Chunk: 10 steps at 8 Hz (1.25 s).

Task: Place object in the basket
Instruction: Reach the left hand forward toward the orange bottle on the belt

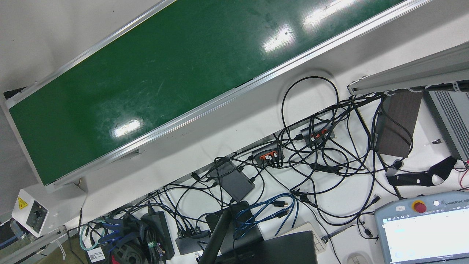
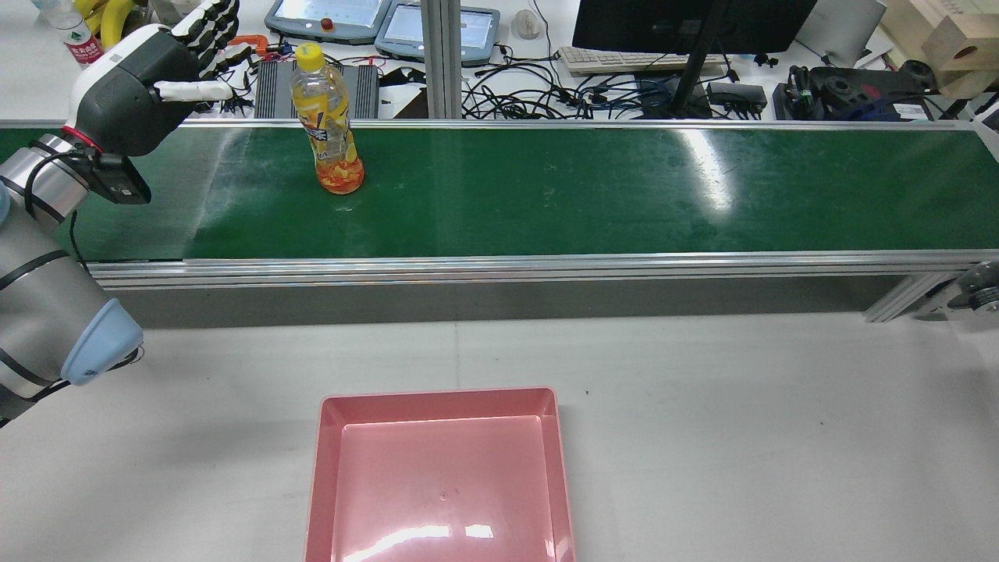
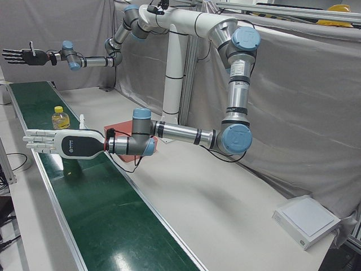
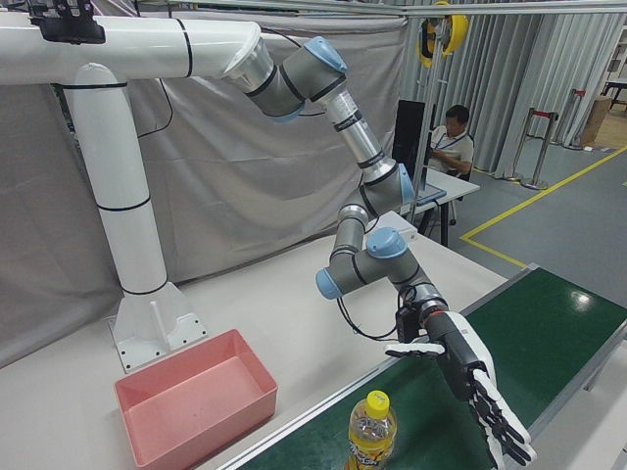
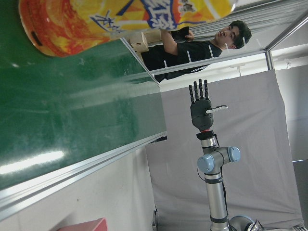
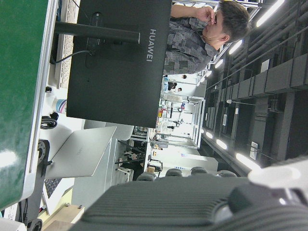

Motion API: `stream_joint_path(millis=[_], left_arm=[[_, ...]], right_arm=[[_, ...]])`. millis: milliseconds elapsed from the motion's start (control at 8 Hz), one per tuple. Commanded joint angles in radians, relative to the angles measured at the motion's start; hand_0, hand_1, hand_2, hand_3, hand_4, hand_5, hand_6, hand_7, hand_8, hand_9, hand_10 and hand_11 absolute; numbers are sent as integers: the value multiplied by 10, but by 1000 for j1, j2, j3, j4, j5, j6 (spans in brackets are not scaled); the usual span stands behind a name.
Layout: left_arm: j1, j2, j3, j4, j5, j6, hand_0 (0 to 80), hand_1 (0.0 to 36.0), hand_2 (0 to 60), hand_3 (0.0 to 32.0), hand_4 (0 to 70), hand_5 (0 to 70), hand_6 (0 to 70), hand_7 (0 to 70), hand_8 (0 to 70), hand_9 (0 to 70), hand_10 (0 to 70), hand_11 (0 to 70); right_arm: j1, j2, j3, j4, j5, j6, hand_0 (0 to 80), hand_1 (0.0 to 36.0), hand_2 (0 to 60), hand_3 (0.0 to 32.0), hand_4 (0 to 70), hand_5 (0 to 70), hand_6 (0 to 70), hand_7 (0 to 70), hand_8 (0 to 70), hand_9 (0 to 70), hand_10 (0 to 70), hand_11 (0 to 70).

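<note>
A yellow-capped orange drink bottle (image 2: pixel 328 125) stands upright on the green conveyor belt (image 2: pixel 585 187). My left hand (image 2: pixel 168 66) hovers open over the belt's left end, a short way left of the bottle and not touching it. From the front corners, the same left hand (image 4: pixel 470 392) is flat with fingers stretched beside the bottle (image 4: pixel 371 431). My right hand (image 3: pixel 22 56) is open and raised above the belt's far end, well away from the bottle (image 3: pixel 60 118). The empty pink basket (image 2: pixel 441 476) sits on the white table before the belt.
Behind the belt lies a desk with tangled cables (image 1: pixel 311 157), teach pendants (image 2: pixel 328 19) and a monitor (image 2: pixel 687 23). A person (image 4: pixel 453 137) sits at a desk beyond the station. Grey curtains hang behind the arms' white pedestal (image 4: pixel 137 245).
</note>
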Motion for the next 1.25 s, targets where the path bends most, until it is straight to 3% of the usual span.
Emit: stream_joint_path(millis=[0, 500, 1125], left_arm=[[-2, 2, 14, -15, 2, 59, 431, 102, 54, 0, 0, 30, 0, 0, 0, 0, 59, 100], [1, 84, 34, -96, 9, 78, 425, 98, 53, 0, 0, 25, 0, 0, 0, 0, 60, 101], [35, 89, 20, -113, 43, 75, 459, 112, 30, 0, 0, 38, 0, 0, 0, 0, 57, 98]], right_arm=[[2, 0, 1, 0, 0, 0, 0, 0, 0, 0, 0, 0, 0, 0, 0, 0, 0, 0], [0, 0, 1, 0, 0, 0, 0, 0, 0, 0, 0, 0, 0, 0, 0, 0, 0, 0], [2, 0, 1, 0, 0, 0, 0, 0, 0, 0, 0, 0, 0, 0, 0, 0, 0, 0]])
